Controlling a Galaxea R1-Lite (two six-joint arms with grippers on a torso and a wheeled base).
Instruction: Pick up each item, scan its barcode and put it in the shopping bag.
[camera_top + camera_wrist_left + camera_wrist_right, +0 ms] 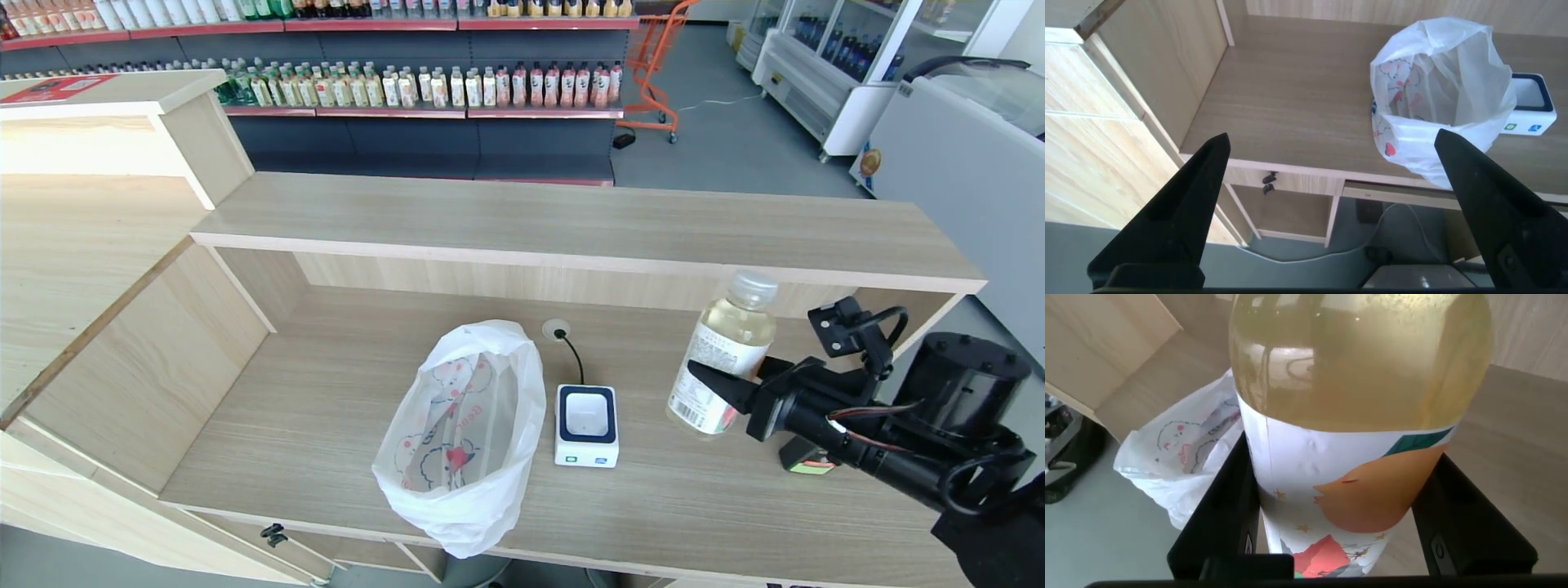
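Note:
A clear bottle (722, 355) of pale yellow drink with a white label and a clear cap is held upright over the counter's right side. My right gripper (735, 388) is shut on its lower half; in the right wrist view the bottle (1360, 425) sits between the black fingers (1217, 514). The white barcode scanner (585, 425) lies flat to the bottle's left. Left of the scanner stands the open white shopping bag (461, 433). My left gripper (1331, 212) hangs open, off the counter's front edge, with the shopping bag (1445, 98) beyond it.
The wooden counter (326, 408) has a raised back shelf (571, 220) and a side wall at the left. The scanner's cable (571, 355) runs to a hole in the counter. A small dark and green thing (804, 457) lies under my right arm. Shelves of drinks stand behind.

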